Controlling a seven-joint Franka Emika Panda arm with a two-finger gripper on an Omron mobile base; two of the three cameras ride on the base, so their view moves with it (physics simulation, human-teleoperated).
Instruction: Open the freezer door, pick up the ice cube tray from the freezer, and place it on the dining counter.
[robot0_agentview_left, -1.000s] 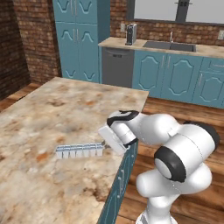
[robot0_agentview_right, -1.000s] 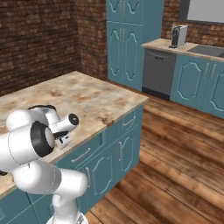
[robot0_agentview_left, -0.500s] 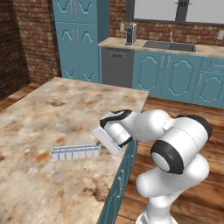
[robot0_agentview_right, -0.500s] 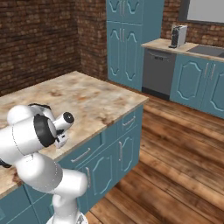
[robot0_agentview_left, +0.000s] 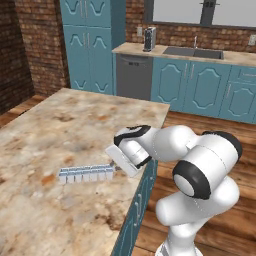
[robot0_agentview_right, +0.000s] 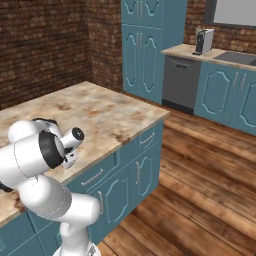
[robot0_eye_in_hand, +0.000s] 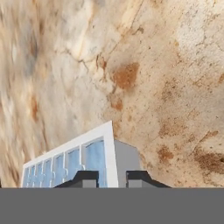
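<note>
The ice cube tray (robot0_agentview_left: 85, 174), white with pale blue cubes, is tilted just over the dining counter (robot0_agentview_left: 65, 125), near its right edge; I cannot tell whether it touches the stone. My gripper (robot0_agentview_left: 116, 167) is shut on the tray's right end. In the hand view the tray (robot0_eye_in_hand: 70, 159) stretches away to the lower left, and the gripper (robot0_eye_in_hand: 111, 178) pinches its rim wall between the two fingertips (robot0_eye_in_hand: 85, 177). The counter (robot0_agentview_right: 100, 115) lies behind my arm in the right base view, where the arm hides the gripper. The freezer and the freezer door are out of view.
The counter's right edge (robot0_agentview_left: 150, 165) drops off just beside the gripper, to the wooden floor (robot0_agentview_right: 200, 190). At the back stand a sink counter (robot0_agentview_left: 195, 51) with a small appliance (robot0_agentview_left: 149, 39), a dishwasher (robot0_agentview_left: 134, 75) and tall teal cabinets (robot0_agentview_left: 90, 45).
The gripper has carried the tray a little to the left across the counter and slightly lower. The arm's elbow has swung along with it.
</note>
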